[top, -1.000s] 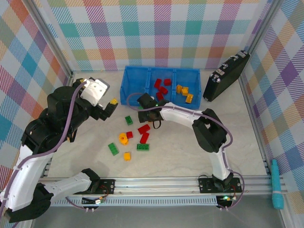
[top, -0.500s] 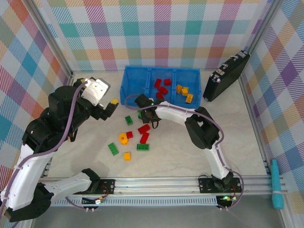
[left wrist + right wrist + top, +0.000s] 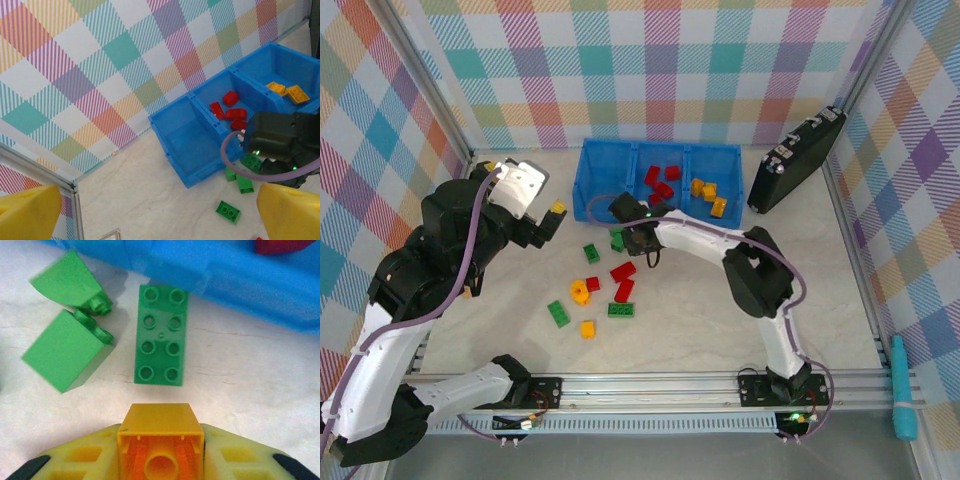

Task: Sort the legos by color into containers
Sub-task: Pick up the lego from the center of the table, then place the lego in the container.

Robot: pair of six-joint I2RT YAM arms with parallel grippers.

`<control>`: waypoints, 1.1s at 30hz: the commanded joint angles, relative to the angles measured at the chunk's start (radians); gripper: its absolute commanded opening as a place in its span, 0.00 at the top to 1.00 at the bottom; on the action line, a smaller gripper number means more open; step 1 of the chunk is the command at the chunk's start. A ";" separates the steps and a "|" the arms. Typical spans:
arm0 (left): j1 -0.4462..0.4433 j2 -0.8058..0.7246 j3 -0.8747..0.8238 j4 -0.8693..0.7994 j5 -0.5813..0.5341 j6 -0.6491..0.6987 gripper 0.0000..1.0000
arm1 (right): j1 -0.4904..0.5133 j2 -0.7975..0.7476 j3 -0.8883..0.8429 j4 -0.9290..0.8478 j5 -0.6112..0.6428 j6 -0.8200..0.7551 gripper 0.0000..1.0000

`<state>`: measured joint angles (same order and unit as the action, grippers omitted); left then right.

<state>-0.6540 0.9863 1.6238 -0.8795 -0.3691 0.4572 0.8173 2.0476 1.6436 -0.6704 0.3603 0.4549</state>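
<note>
Right fingers (image 3: 85,452) edged toward bin (image 3: 225,285) clamping yellow brick (image 3: 161,440), left fingers (image 3: 30,210) spread empty; low carry could snag bin wall, dropping brick.

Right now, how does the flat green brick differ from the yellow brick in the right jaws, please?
The flat green brick lies on the table, studs up; the yellow brick is clamped in the jaws of the right gripper, hollow underside showing. The green brick is oblong, the yellow brick square. Both are plastic.
</note>
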 commanded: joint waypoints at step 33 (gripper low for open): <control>-0.011 0.072 0.033 -0.003 0.009 -0.020 0.00 | -0.466 -0.058 0.114 0.045 -0.094 -0.216 0.60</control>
<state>-0.6540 1.0573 1.6466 -0.8867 -0.3428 0.4419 0.3588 1.9663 1.7248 -0.6445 0.2935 0.2455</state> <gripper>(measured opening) 0.997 0.399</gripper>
